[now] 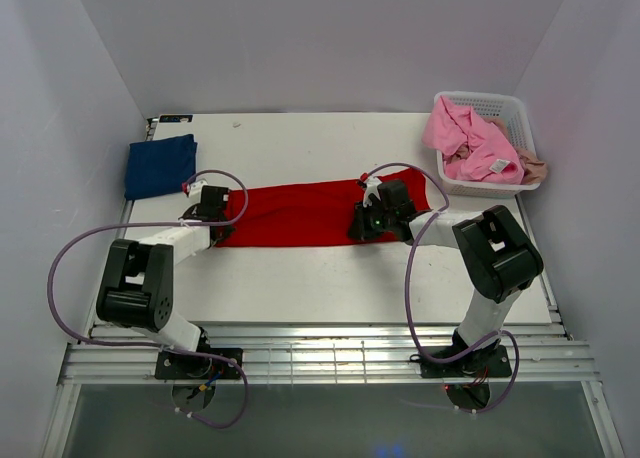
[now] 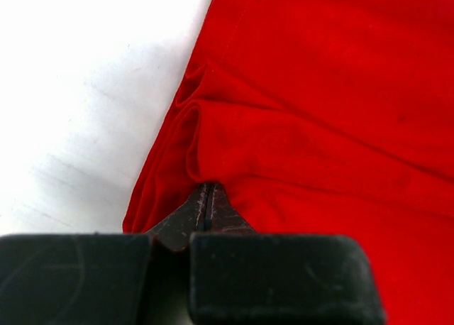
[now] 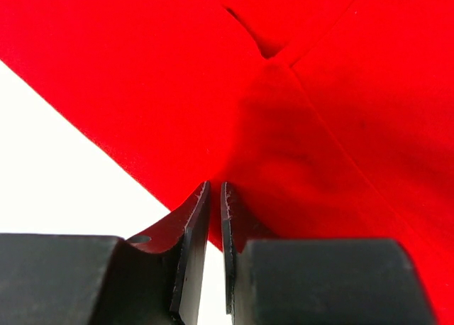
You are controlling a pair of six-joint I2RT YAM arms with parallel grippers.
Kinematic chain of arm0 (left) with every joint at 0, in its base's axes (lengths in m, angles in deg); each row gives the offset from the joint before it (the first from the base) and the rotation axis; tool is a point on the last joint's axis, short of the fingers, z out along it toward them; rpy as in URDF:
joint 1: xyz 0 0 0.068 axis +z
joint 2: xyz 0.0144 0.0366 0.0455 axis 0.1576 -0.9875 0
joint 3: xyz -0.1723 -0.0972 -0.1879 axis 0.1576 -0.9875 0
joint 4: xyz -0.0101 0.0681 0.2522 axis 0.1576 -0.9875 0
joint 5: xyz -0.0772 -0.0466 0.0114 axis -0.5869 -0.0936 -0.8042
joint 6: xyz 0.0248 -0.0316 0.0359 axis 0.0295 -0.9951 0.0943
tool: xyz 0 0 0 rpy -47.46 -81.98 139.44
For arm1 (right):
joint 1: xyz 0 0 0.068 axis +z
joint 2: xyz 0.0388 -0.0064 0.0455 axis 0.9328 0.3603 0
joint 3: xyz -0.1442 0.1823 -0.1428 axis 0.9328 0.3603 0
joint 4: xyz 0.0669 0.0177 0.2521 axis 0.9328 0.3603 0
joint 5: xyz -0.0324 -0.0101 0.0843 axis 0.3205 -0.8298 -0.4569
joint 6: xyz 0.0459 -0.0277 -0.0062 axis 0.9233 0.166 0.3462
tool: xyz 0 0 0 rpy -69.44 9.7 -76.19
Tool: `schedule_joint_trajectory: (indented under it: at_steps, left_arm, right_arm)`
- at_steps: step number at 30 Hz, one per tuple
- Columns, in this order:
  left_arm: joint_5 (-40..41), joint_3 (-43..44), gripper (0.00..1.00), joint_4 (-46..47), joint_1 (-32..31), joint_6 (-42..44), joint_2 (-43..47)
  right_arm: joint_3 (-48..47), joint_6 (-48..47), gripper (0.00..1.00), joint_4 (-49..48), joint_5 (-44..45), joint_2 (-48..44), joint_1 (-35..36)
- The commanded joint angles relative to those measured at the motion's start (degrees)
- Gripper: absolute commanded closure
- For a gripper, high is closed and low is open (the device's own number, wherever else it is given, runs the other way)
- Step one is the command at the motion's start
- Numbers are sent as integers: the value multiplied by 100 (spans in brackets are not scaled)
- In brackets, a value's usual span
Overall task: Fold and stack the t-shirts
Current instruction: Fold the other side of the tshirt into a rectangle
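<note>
The red t-shirt (image 1: pixel 300 213) lies as a long folded band across the middle of the table. My left gripper (image 1: pixel 224 228) is at its left end and is shut on a bunched fold of the red cloth (image 2: pixel 298 126); the jaws are pressed together (image 2: pixel 206 191). My right gripper (image 1: pixel 361 224) is at the shirt's near edge, right of centre, and is nearly shut over the red cloth (image 3: pixel 298 112) with only a thin gap between the jaws (image 3: pixel 215 189). A folded navy t-shirt (image 1: pixel 160 165) lies at the back left. Pink (image 1: pixel 468 140) and beige (image 1: pixel 536 168) shirts are in the basket.
The white lattice basket (image 1: pixel 503 105) stands at the back right corner, close to the right wall. White walls enclose the table on three sides. The bare white tabletop (image 1: pixel 330 283) shows between the red shirt and the arm bases.
</note>
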Motion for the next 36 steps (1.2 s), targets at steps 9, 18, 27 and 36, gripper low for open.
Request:
schedule_joint_trajectory:
  at_steps: [9,18,27,36]
  left_arm:
    - [276,671,100,393,100,236,-630]
    - [232,900,100,718,170,281,-850]
    - [249,1093,100,947,170,228,-991]
    - [232,1111,100,1105,170,272,-876]
  right_arm:
    - [274,-122,82,958,119,134,63]
    - [248,-140,82,985,119,266,54]
    - [239,-166,82,1055,163,257,54]
    - [283,-148,82,924,172,73,54]
